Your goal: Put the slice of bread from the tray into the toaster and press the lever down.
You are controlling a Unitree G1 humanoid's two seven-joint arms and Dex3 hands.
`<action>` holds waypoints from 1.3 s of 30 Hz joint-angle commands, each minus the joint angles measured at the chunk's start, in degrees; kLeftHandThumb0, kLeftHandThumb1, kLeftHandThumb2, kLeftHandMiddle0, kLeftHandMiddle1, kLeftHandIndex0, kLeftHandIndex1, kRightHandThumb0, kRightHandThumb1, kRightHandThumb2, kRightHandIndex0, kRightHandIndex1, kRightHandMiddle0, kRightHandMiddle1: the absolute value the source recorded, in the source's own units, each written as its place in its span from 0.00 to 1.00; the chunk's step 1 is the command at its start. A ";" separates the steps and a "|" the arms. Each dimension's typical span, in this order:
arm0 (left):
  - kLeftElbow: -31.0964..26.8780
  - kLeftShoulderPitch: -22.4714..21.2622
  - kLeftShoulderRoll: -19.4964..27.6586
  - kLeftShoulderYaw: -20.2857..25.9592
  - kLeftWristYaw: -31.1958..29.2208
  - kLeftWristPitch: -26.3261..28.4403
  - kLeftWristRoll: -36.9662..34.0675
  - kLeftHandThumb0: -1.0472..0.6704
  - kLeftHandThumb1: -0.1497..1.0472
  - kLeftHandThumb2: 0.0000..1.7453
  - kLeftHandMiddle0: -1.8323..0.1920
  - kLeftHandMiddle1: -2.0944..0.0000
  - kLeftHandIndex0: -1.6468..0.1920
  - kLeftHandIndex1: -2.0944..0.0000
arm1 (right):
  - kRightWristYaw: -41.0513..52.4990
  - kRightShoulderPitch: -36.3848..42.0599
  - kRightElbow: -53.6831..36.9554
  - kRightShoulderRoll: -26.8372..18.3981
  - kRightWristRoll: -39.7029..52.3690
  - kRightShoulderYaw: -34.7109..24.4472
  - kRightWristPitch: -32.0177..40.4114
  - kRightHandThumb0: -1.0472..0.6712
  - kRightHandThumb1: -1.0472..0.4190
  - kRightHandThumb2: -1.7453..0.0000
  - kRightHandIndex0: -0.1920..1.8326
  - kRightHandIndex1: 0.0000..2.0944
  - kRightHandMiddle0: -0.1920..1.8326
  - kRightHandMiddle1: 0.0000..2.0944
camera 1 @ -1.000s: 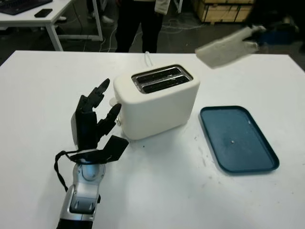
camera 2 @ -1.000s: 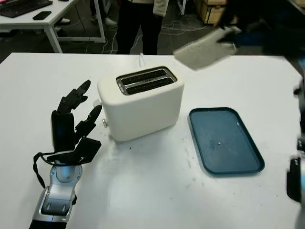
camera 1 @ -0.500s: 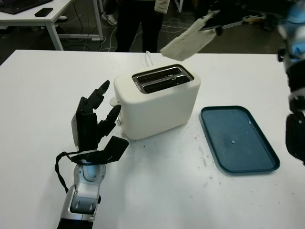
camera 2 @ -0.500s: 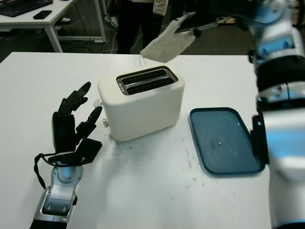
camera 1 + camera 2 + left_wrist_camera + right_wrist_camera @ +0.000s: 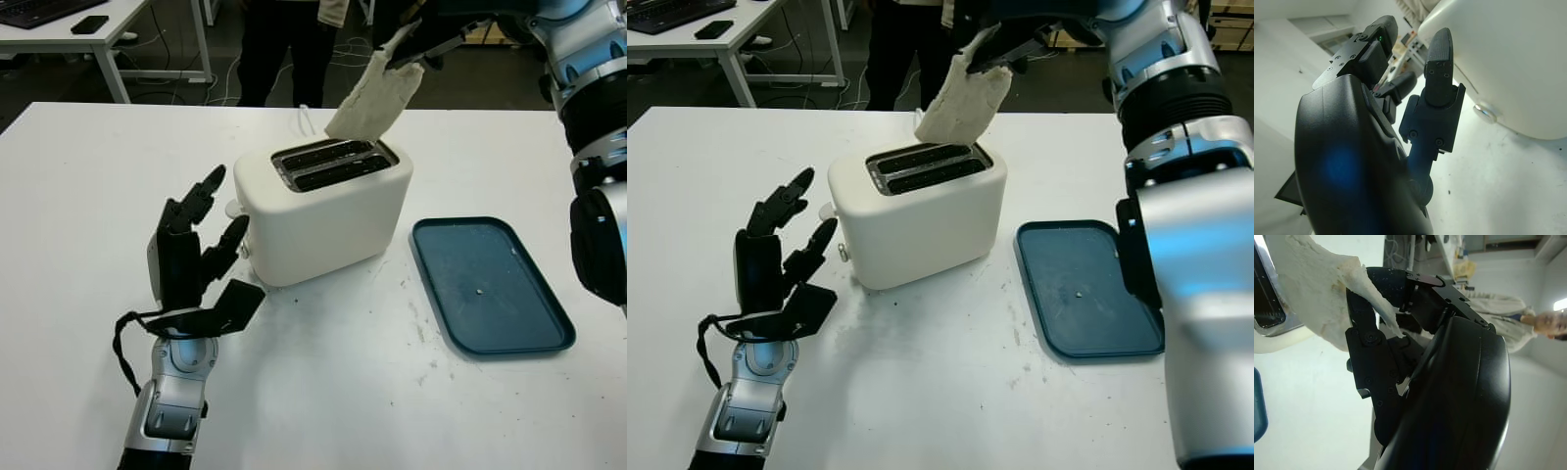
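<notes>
Now, insertion stage. Right hand (image 5: pixel 419 39) clenched on the upper edge of the slice of bread (image 5: pixel 373 96), which hangs tilted in the air above the far right end of the toaster (image 5: pixel 326 209); its lower corner lies just over the rear slot (image 5: pixel 331 152), apparently not yet inside it. The blue tray (image 5: pixel 490 284) lies bare on the desk (image 5: pixel 323 392), to the right of the toaster.

Key relation: the slots run lengthwise along the toaster top, from near left to far right, whereas the slice leans, its long axis slanting from the hand down and to the left toward the slots. The slice extends downward from the hand, so the coming move probably calls for turning it upright, aligning its flat face with the slot line, then lowering it.

Left hand (image 5: pixel 191 259), open and holding nothing, stands on the desk side just beside the left end of the toaster. A small knob (image 5: pixel 1485 110) shows on that end wall in the left wrist view; this hand is the nearer to that end for pressing down the lever.
</notes>
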 commanded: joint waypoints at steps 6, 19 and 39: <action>0.13 -0.24 -0.17 -0.11 0.59 -0.86 -0.11 0.36 0.89 0.11 0.76 0.53 0.57 0.97 | 2.52 -2.39 -6.88 -0.73 0.96 -1.04 5.96 0.27 0.09 0.98 0.65 0.77 0.58 0.75; -0.22 -0.18 -0.49 -0.10 0.16 -0.47 -0.55 0.34 0.89 0.12 0.78 0.51 0.57 0.97 | 5.37 1.27 -17.06 -1.51 1.91 -1.83 13.30 0.31 0.09 0.96 0.61 0.81 0.54 0.77; 0.42 -0.17 -0.42 -0.21 1.10 -1.21 0.00 0.35 0.89 0.11 0.77 0.51 0.57 0.96 | 4.10 1.10 -9.52 -1.24 1.22 -0.28 7.47 0.35 0.09 0.92 0.59 0.80 0.53 0.74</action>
